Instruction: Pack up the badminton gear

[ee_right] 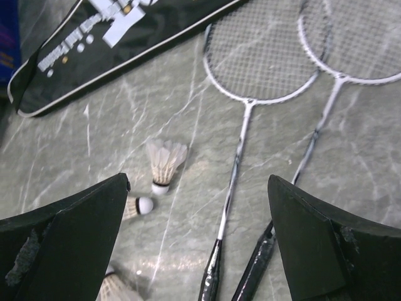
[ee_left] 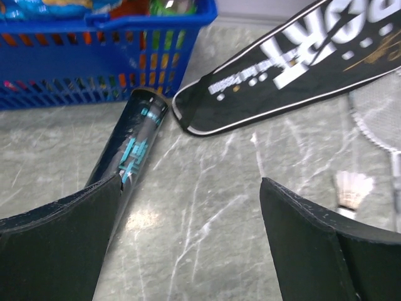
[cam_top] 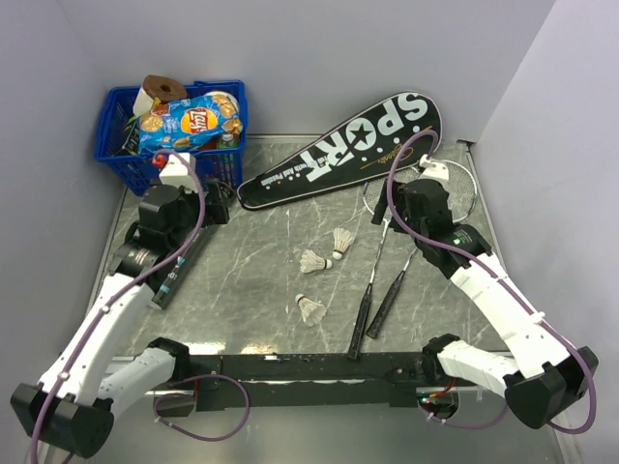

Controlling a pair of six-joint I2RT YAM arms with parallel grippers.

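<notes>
On the marble table (cam_top: 242, 290) nothing looks packed yet: left gripper (ee_left: 191, 188), jaws apart and empty, hovers above the tube (ee_left: 141, 141) near the cover (cam_top: 348, 145); right gripper (ee_right: 199, 182), equally wide, hangs over the rackets (ee_right: 241, 135), so next probably means lowering onto a handle

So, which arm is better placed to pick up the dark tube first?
Probably left. The left gripper hangs open right by the tube; the right gripper, also open, is over the rackets, far from it.
</notes>
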